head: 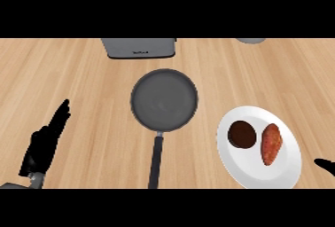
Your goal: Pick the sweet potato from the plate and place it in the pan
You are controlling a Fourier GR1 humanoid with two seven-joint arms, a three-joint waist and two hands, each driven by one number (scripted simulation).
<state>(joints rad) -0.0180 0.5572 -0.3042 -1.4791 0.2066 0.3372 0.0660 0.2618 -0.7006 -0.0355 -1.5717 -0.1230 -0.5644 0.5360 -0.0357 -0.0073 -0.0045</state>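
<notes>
An orange-red sweet potato [271, 143] lies on the right half of a white plate [252, 170] at the lower right. Beside it on the plate sits a dark brown round item [242, 134]. A dark grey pan [164, 99] rests in the middle of the wooden counter, its long handle [156, 162] pointing toward me. My left hand [43, 144] stands at the lower left with fingers straight, holding nothing. Only a black tip of my right hand [325, 166] shows at the right edge, just right of the plate.
A grey appliance [141, 48] sits at the counter's far edge behind the pan. Part of a grey round object [251, 41] shows at the top right. Bare wood lies between the pan and the left hand.
</notes>
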